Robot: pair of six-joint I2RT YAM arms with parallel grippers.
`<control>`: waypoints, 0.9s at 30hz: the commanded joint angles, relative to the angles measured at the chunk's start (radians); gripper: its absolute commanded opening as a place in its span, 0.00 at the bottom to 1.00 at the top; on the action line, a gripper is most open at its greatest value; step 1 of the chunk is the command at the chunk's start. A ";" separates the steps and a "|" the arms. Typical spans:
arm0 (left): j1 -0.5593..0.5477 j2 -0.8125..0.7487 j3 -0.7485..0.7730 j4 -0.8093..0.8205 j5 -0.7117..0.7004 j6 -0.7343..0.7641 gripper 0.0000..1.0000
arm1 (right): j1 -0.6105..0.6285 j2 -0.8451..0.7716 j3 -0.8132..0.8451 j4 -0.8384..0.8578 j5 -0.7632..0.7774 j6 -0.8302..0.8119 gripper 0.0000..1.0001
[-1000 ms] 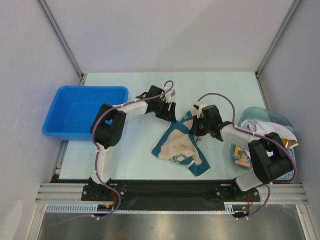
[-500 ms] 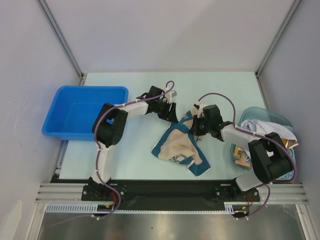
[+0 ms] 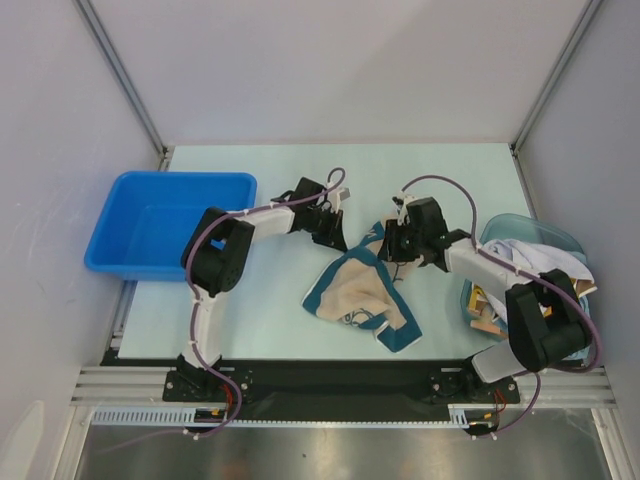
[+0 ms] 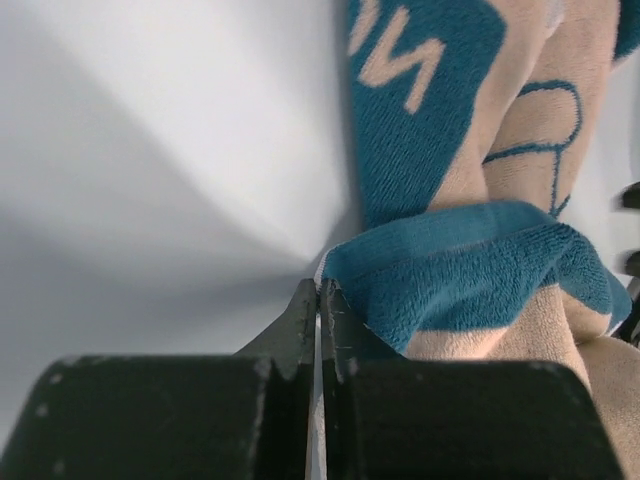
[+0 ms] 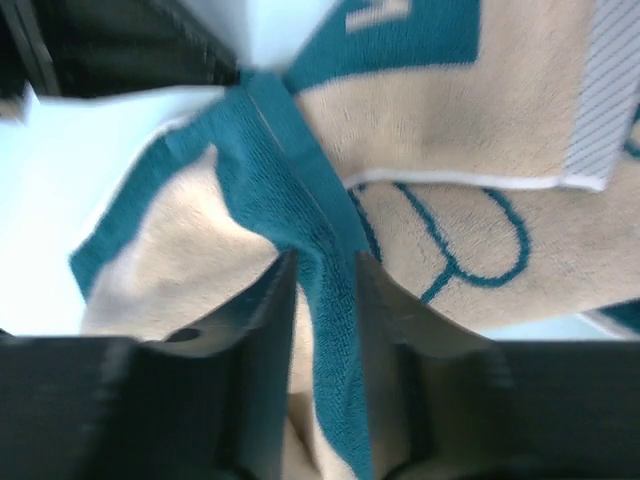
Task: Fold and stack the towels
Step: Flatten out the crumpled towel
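Observation:
A teal and beige towel (image 3: pixel 360 290) lies crumpled in the middle of the table. My left gripper (image 3: pixel 338 238) sits at its far left corner. In the left wrist view this gripper (image 4: pixel 320 290) is shut, with the towel's (image 4: pixel 470 280) thin white-edged corner pinched at the tips. My right gripper (image 3: pixel 392 250) hovers over the towel's far right corner. In the right wrist view its jaws (image 5: pixel 322 275) stand apart, and a raised teal fold of the towel (image 5: pixel 450 120) runs loosely between them. More towels (image 3: pixel 530 255), a white one on top, are heaped in the basket on the right.
A blue bin (image 3: pixel 180 178) stands at the left edge of the table. A clear bluish basket (image 3: pixel 520 222) at the right edge holds the other cloths. The two wrists are close together over the towel's far edge.
My left gripper has closed on the towel's corner. The right gripper's jaws, shut before, have parted around the teal fold, and that wrist has shifted slightly away from me.

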 commanded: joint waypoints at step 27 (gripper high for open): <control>0.069 -0.500 -0.231 -0.288 -0.595 -0.149 0.01 | -0.088 -0.140 -0.030 -0.381 0.313 0.370 0.51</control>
